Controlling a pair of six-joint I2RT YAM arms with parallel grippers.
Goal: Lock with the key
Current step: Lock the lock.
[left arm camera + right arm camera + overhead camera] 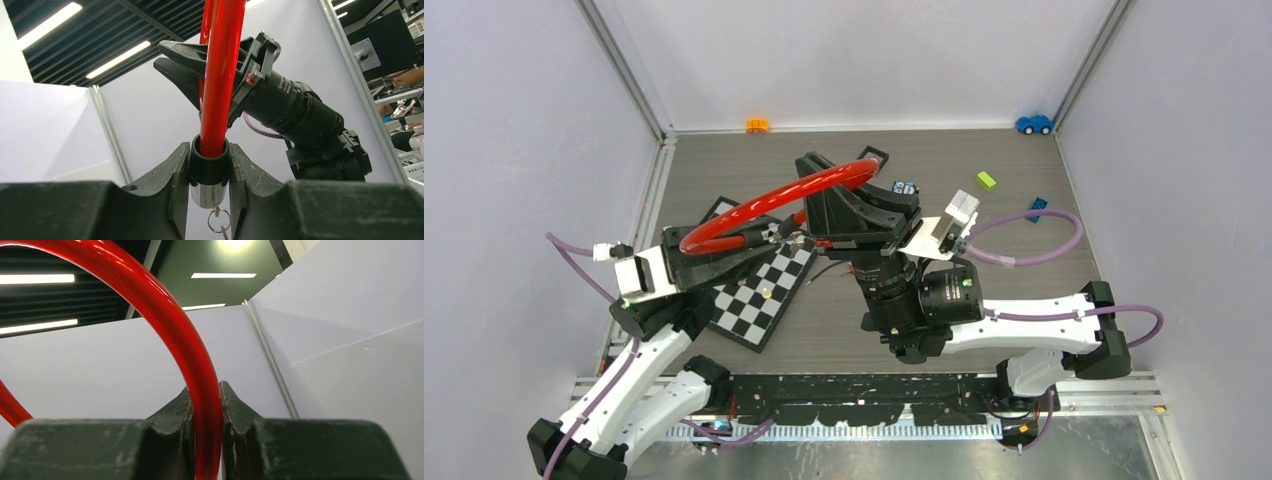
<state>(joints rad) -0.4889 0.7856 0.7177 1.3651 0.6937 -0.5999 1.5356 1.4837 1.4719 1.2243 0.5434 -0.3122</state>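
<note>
A red cable lock (769, 200) is held up in the air between both grippers. My left gripper (764, 235) is shut on the lock's black end collar (209, 165). Below the collar are the chrome cylinder (209, 196) and a key ring (218, 220) hanging from it; the key itself is mostly cut off at the frame edge. My right gripper (836, 182) is shut on the red cable (206, 430) farther along the loop. It also shows in the left wrist view (210, 65), clamped on the cable above.
A black-and-white checkerboard (759, 295) lies under the left gripper. An orange toy (757, 125) and a blue car (1033, 124) sit at the back wall. A green block (986, 180) and a blue block (1036, 204) lie at the right.
</note>
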